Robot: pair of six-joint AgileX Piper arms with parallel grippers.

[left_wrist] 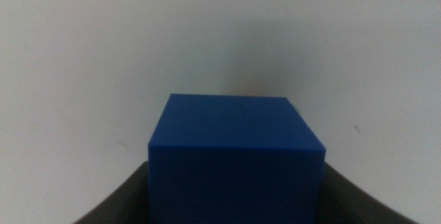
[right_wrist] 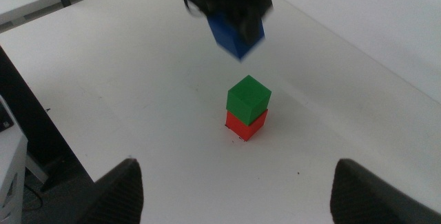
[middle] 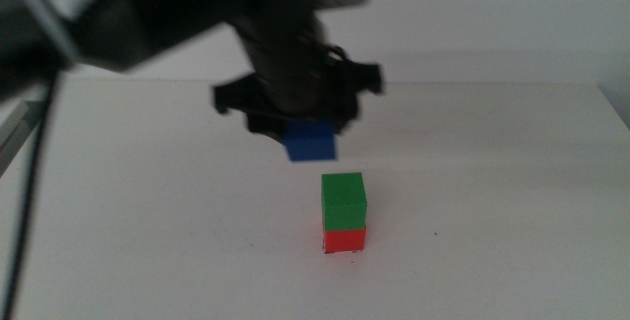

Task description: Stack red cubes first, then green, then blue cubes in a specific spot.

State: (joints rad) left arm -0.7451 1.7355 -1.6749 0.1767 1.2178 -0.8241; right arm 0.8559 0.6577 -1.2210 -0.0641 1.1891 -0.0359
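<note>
Stacking is reaching its last step: in the middle view the left hand is holding the blue cube above and just left of the green cube, which is sitting on the red cube. In the left wrist view the jaws are clamping the blue cube. In the right wrist view the right hand is waiting partly open, well apart from the green cube. Next the blue cube probably needs centring over the green cube.

The small matte green cube sits squarely on the small red cube on the white tabletop, while the left pincer holds the small deep-blue cube in the air, above and slightly left of the stack.
</note>
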